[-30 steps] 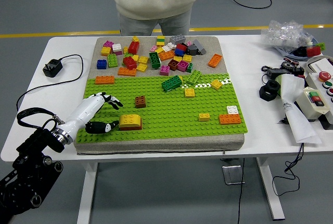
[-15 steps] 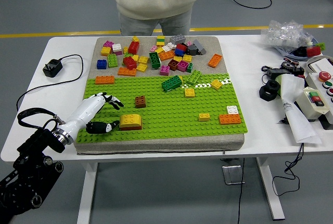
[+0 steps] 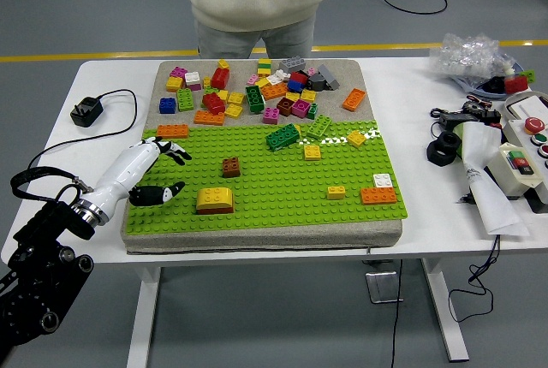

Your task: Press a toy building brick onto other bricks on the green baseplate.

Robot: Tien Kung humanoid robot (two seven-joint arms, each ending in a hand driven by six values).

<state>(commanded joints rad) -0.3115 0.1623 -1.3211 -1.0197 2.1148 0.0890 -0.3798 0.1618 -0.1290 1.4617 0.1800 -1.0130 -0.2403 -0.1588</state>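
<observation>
The green baseplate lies on a grey mat in mid-table. A yellow curved brick on an orange brick sits pressed on its near left part. A brown brick stands behind it. My left hand hovers over the baseplate's left edge, fingers spread, holding nothing, a short gap left of the yellow brick. Other bricks stand on the plate: orange, dark green, yellow, white on orange. The right arm is out of view.
A pile of loose bricks covers the mat's far part. A person stands at the far side, hands not visible. A black charger and cable lie at left. Tools, a control box and plastic bags sit at right.
My left hand has drawn back from the yellow brick to the left and up. The yellow brick stays in place on the baseplate.
</observation>
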